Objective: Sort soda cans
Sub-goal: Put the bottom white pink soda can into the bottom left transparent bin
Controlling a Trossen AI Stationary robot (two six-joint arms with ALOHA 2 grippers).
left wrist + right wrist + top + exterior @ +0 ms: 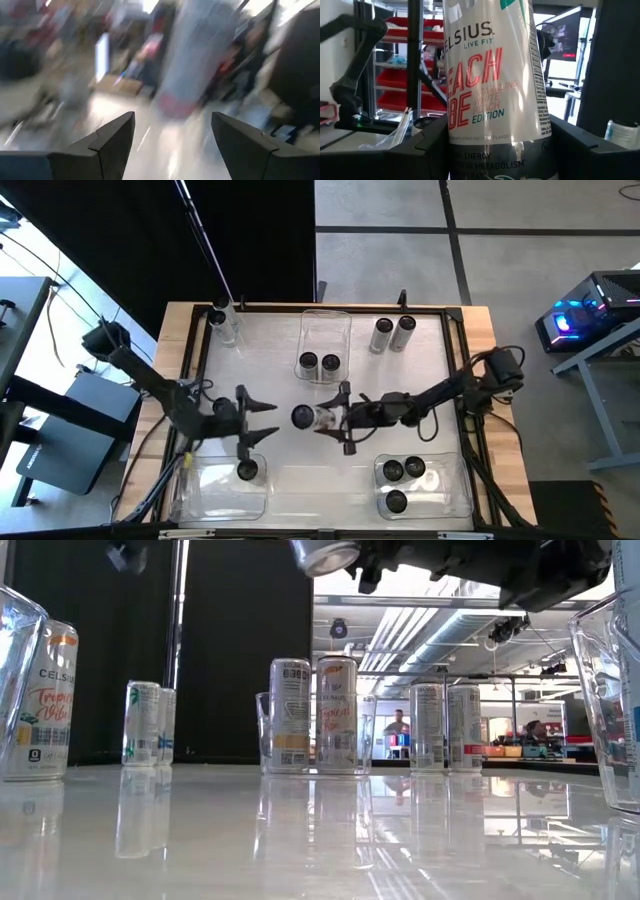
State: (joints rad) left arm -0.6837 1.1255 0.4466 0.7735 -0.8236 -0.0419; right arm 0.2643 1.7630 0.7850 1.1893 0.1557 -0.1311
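Behind the white surface (pixel 330 395) lies an open workshop with ceiling ducts and red shelving.

Step in hand: transport of one soda can. The right gripper (pixel 335 418) is clamped on a Celsius can (pixel 308 417), held lying sideways and clear of the surface, near the middle. In the right wrist view the label (pixel 492 75) reads "ELSIUS LIVE FIT", large red letters "EACH" and "BE", then "EDITION"; the small print lower down includes "ENERGY" and "METABOLISM".

The left gripper (pixel 255 420) hovers just beyond the held can's top, its fingers (pixel 112 137) apart and holding nothing. Below it, one can (pixel 247 470) stands in the near-left bin (pixel 200 495).

Sorted so far: three cans in the bin (pixel 455 490) on the near side of the right gripper, two in the far bin (pixel 325 325). Two cans (pixel 392 335) stand loose beyond the right gripper, and more at the far left corner.

Next move, as a judgement: either pass the can to the left gripper or carry it to the matching bin, turn it upright and lower it clear of the bin wall before release.

Other legible writing: "CELSIUS" on the can (pixel 40 700) at the near left in the low view.
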